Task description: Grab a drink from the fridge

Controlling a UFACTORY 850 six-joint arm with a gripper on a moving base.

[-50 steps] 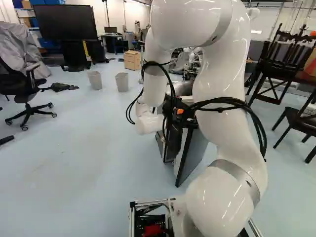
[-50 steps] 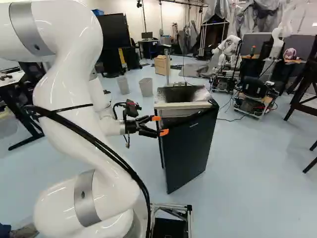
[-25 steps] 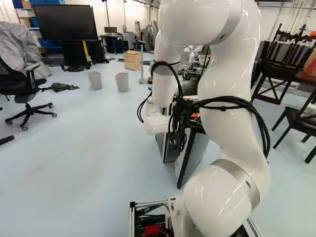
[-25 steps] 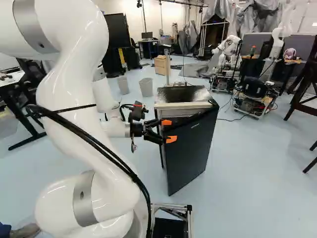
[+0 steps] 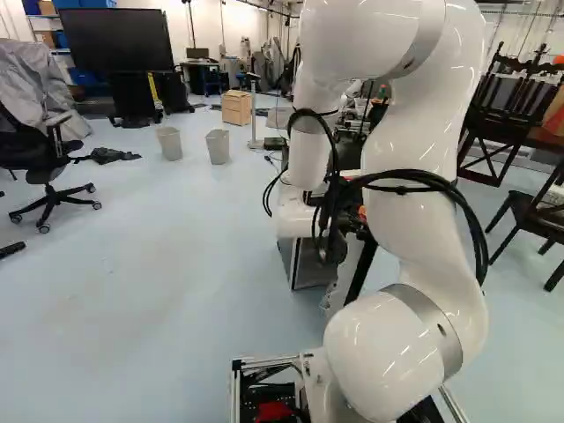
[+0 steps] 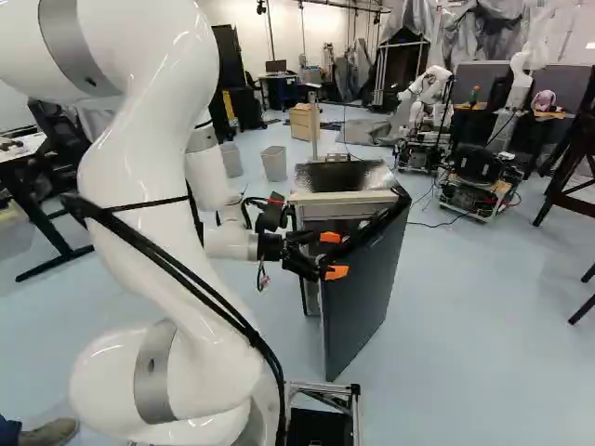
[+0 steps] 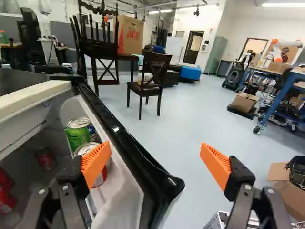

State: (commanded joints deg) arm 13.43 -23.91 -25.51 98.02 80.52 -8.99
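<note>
My gripper (image 6: pixel 333 255) stands open at the top free end of the black fridge door (image 6: pixel 365 288). From the wrist, the open gripper (image 7: pixel 156 162) has the door's black edge (image 7: pixel 128 136) between its widely spread fingers, one on the shelf side and the other outside. The door stands ajar from the fridge (image 6: pixel 346 177). Inside the door, a green can (image 7: pixel 77 134) and a silver-topped can (image 7: pixel 87 150) sit by the inner finger, which partly covers the latter. Red cans (image 7: pixel 46 160) lie deeper in the dim interior.
Dark chairs (image 7: pixel 147 81) stand beyond the door, and a blue-framed cart (image 7: pixel 281 98) is farther off. Another robot (image 6: pixel 429 88) is behind the fridge. Two grey bins (image 5: pixel 218 146) and an office chair (image 5: pixel 48 167) are on the floor.
The arm has shifted rightward in both base views, bringing the gripper across the door's end. The door has swung wider from the fridge. The base and the fridge body have stayed put.
</note>
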